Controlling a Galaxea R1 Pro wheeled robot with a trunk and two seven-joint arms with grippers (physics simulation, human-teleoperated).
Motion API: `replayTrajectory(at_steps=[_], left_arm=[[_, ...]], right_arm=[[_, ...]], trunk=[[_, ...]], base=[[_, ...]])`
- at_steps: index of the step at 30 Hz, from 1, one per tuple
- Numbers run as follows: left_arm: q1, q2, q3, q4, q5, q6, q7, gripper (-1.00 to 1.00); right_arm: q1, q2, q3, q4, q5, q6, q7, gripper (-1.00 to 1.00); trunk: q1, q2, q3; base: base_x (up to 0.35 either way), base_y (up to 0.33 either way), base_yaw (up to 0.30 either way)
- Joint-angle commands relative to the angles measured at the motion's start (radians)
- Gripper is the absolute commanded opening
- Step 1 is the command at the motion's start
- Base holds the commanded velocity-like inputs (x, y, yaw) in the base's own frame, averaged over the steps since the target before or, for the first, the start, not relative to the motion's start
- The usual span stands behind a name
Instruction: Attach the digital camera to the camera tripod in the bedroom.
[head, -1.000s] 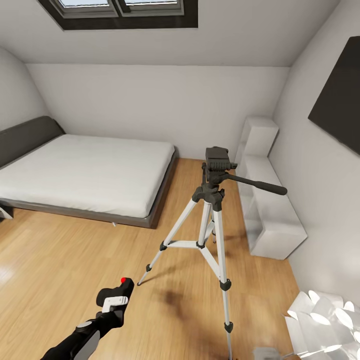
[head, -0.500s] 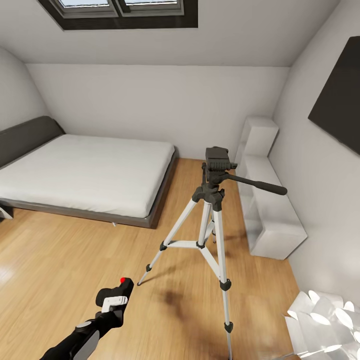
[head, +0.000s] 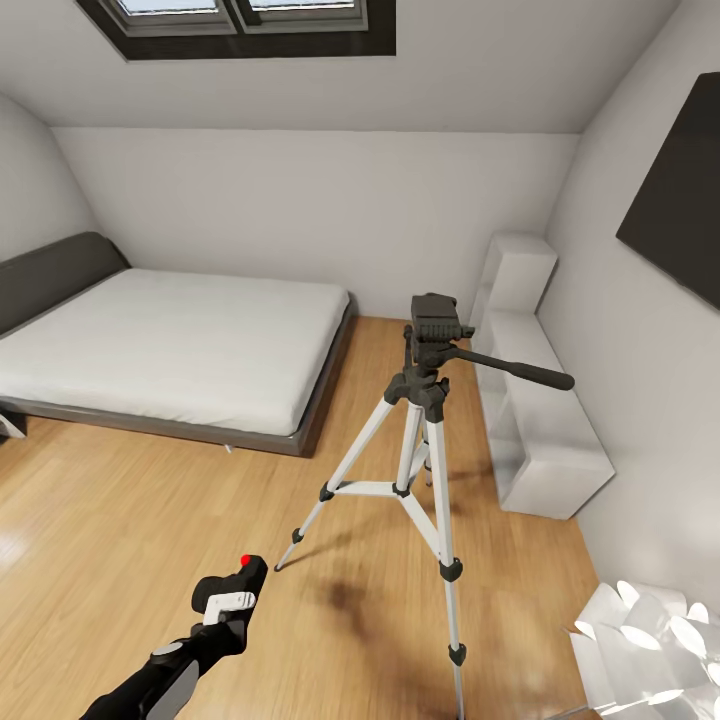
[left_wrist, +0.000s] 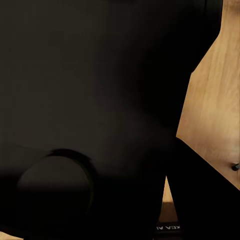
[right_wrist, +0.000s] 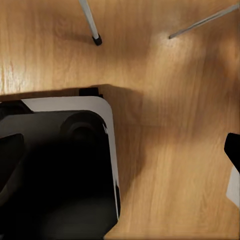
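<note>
Looking down from the head view, the left hand (head: 228, 600) is clamped on the digital camera (head: 234, 581), held low over the wood floor (head: 120, 520) with its red button uppermost. The camera tripod (head: 425, 440) stands ahead and to the right of that hand, its black head well above the camera, the pan handle (head: 515, 370) pointing right toward the white shelf unit (head: 535, 420). The bed (head: 170, 345) lies along the left wall under the skylight (head: 240, 20). The left arm is the nearer one, and the coming move probably turns on raising the camera up and rightward onto the tripod head.

In the left wrist view, a dark mass, likely the held camera, blocks most of the frame, with floor visible beside it.

In the right wrist view, a tripod foot (right_wrist: 97, 39) rests on the floor above the robot's base (right_wrist: 65, 165); two black fingertips show, one at the left edge and one at the right, so the right hand is wide open.
</note>
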Motion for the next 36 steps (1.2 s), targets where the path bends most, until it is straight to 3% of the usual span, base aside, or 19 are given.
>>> replayTrajectory(at_steps=[1,13,19,20,22,24,29,36], left_arm=[[-0.001,0.001,-0.003,-0.002,0.007,0.004,-0.003,-1.0],[-0.001,0.001,-0.005,-0.002,0.007,0.003,-0.002,-1.0],[-0.001,0.001,-0.005,-0.002,0.007,0.003,-0.001,-1.0],[-0.001,0.001,-0.005,-0.002,0.007,0.003,-0.001,-1.0],[-0.001,0.001,-0.004,-0.002,0.007,0.003,-0.001,-1.0],[-0.001,0.001,-0.004,-0.002,0.007,0.003,-0.001,-1.0],[-0.001,0.001,-0.005,-0.002,0.007,0.003,-0.001,-1.0],[-0.001,0.001,-0.005,-0.002,0.007,0.003,0.0,-1.0]], right_arm=[[-0.001,0.001,-0.006,0.007,0.004,-0.006,-0.001,1.0],[-0.001,-0.006,0.002,0.074,0.02,0.031,-0.005,1.0],[-0.001,0.0,0.024,0.04,0.042,0.065,-0.001,1.0],[-0.001,0.0,0.028,-0.381,0.043,0.394,0.0,1.0],[-0.001,0.0,0.031,-0.482,0.044,0.463,0.001,1.0],[-0.001,0.001,0.034,-0.647,0.046,0.588,0.003,1.0],[-0.001,0.003,0.035,-0.865,0.046,0.711,0.004,1.0],[-0.001,0.003,0.042,-1.055,0.043,0.777,0.005,1.0]], trunk=[[0.0,-0.002,-0.002],[0.0,-0.002,-0.002],[0.0,-0.002,-0.002],[0.0,-0.002,-0.002],[0.0,-0.002,-0.002],[0.0,-0.002,-0.002],[0.0,-0.002,-0.002],[0.0,-0.002,-0.002]], base=[[0.0,0.0,0.0],[0.0,0.0,0.0],[0.0,0.0,0.0],[0.0,0.0,0.0],[0.0,0.0,0.0],[0.0,0.0,0.0],[0.0,0.0,0.0],[0.0,0.0,0.0]])
